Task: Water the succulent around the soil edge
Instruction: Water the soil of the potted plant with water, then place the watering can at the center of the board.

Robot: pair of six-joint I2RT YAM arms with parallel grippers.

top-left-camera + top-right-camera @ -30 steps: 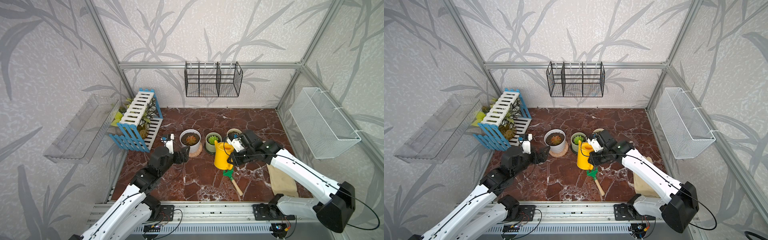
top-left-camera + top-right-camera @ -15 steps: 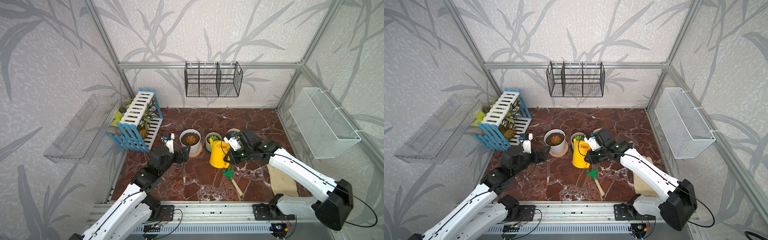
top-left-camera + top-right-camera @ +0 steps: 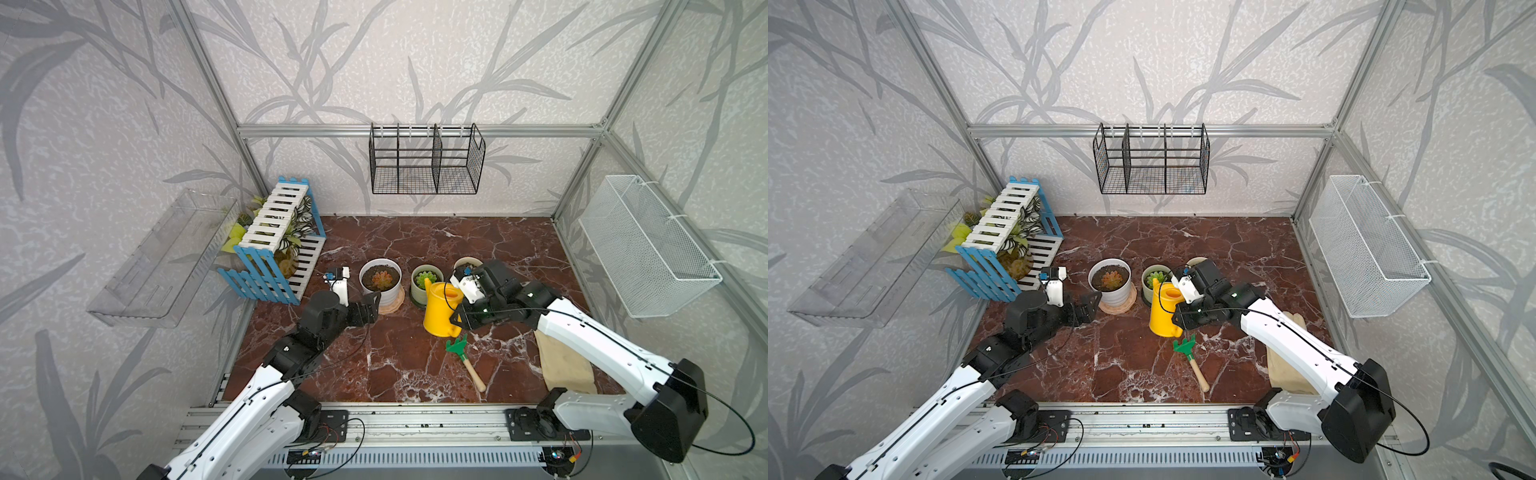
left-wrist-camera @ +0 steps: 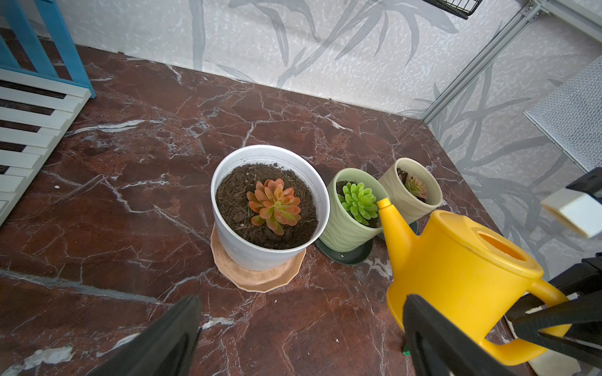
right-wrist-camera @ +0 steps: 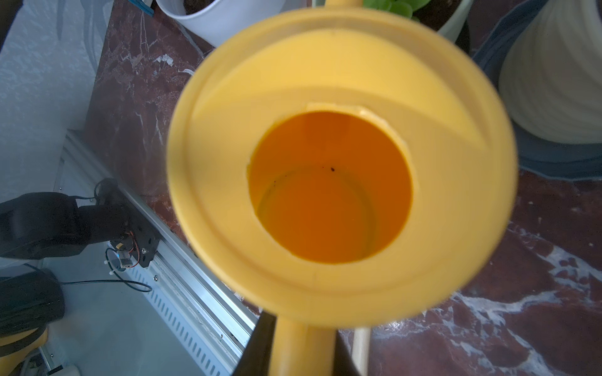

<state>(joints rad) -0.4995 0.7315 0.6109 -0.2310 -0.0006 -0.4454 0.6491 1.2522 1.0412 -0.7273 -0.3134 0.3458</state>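
Gripping the handle of the yellow plastic watering can [image 3: 440,309], the right pincer [image 3: 457,320] is clamped narrow on it; the right wrist view looks straight down the can's round filling hole [image 5: 329,185]. We note the can roughly upright; whether its base touches the red-brown marble worktop [image 3: 415,249] we cannot tell. In the left wrist view its spout tip [image 4: 384,202] stands at the rim of the ribbed pale-green pot [image 4: 345,228], just beside the green rosette succulent [image 4: 360,201].

We count three pots in a row. The white round pot [image 4: 241,244], on a tan saucer [image 4: 257,276], holds dark soil and an orange-red rosette succulent [image 4: 274,205]. The green pot stands just beside it, and past that a ribbed cream pot [image 4: 394,195] holds a small pinkish succulent [image 4: 415,186].

The left pincer [image 3: 372,305] is spread wide, holding nothing, near the white pot's saucer.

A green toy rake with a wooden handle [image 3: 463,357] lies on the worktop near the can.
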